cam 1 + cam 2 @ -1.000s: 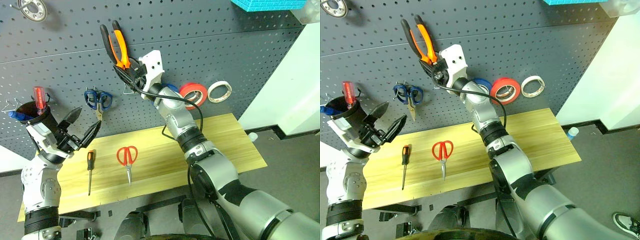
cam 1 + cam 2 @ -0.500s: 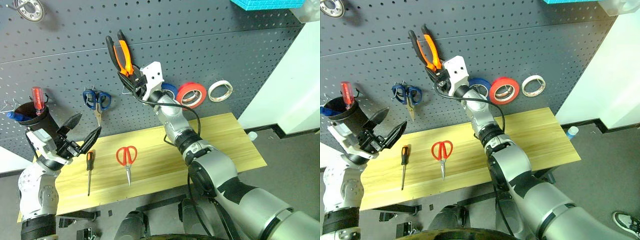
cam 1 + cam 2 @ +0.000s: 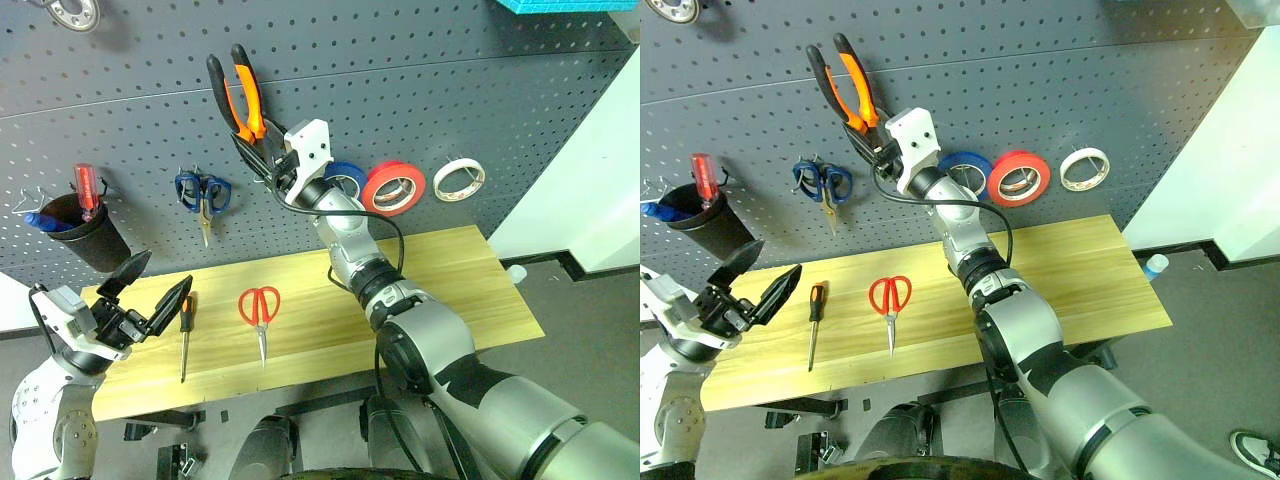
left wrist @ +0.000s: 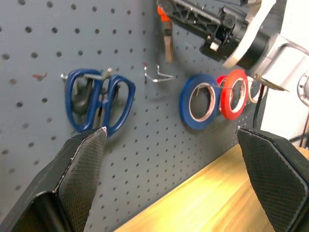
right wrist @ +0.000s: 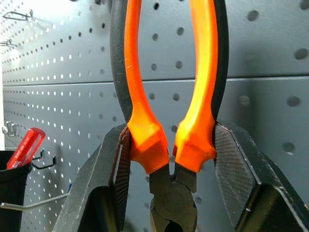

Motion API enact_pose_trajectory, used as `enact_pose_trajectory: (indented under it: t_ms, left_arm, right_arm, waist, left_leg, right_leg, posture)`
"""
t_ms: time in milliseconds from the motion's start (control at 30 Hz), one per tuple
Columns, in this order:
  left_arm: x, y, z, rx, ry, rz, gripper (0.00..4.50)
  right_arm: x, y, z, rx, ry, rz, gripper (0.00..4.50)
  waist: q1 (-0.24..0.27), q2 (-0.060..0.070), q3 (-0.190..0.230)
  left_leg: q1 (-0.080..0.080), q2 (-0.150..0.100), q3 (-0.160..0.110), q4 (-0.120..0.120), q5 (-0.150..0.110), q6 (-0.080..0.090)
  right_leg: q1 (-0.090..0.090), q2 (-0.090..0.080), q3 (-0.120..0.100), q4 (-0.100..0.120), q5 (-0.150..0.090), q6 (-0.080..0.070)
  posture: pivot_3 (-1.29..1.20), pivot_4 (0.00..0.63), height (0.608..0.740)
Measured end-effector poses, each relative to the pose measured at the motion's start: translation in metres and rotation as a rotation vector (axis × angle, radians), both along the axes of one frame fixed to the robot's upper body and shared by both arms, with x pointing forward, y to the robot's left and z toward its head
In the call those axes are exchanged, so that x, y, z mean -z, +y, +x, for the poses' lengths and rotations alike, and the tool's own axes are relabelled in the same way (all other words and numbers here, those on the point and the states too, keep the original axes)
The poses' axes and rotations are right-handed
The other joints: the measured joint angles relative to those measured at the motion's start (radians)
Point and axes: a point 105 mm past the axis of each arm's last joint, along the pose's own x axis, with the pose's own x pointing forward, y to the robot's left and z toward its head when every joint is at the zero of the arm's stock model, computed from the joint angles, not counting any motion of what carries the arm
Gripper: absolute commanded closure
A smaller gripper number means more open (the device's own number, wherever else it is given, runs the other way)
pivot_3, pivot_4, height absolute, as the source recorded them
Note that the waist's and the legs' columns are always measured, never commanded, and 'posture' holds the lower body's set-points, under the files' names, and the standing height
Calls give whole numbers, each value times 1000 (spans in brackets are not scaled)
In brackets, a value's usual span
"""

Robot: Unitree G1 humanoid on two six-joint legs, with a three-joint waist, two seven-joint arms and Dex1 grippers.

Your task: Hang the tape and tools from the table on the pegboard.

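My right gripper (image 3: 262, 150) is shut on the orange-and-black pliers (image 3: 238, 100), held handles-up against the dark pegboard (image 3: 480, 90). Its fingers (image 5: 120, 164) clamp the handles just above the joint. The pliers' nose (image 4: 167, 46) hangs a little above an empty wire hook (image 4: 157, 72). My left gripper (image 3: 160, 278) is open and empty, well above the wooden table (image 3: 450, 280), in front of the pegboard. On the table lie the slim screwdriver (image 3: 184, 330) and the red-handled scissors (image 3: 260, 310). The whitish tape (image 3: 460, 180) hangs on the pegboard at the right.
Blue scissors (image 3: 203, 190), a blue roll (image 3: 345, 178) and a red roll (image 3: 393, 187) hang on the pegboard. A black cup (image 3: 85, 228) holding a red-handled screwdriver (image 3: 86, 188) is mounted at the left.
My left gripper has drawn back a little from in front of the black cup, still open. The right gripper still holds the pliers at the pegboard.
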Motion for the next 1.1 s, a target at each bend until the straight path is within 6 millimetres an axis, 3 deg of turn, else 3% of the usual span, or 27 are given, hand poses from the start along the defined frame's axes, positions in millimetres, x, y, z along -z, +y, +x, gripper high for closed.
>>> enact_pose_trajectory:
  t_ms: [200,367,1100]
  left_arm:
    - [-5,0,-5,-3,-17,-9,0]
    - [-14,-7,-10,20,-47,-9,0]
    - [-16,-16,-9,41,-37,-54,0]
  right_arm:
    - [3,-1,0,19,-8,-5,2402]
    - [18,-2,5,59,38,-34,2402]
    - [1,-7,4,89,-30,16,2402]
  waist:
    - [4,-2,9]
    - [6,-2,15]
    - [25,-3,27]
  left_leg:
    - [0,0,0,0,0,0]
    - [0,0,0,0,0,0]
    - [0,2,1,-2,0,0]
  right_leg:
    - [0,0,0,0,0,0]
    - [0,0,0,0,0,-1]
    - [-1,3,0,-1,-1,-4]
  posture:
    - [86,163,738]
    - [89,173,738]
    - [108,164,738]
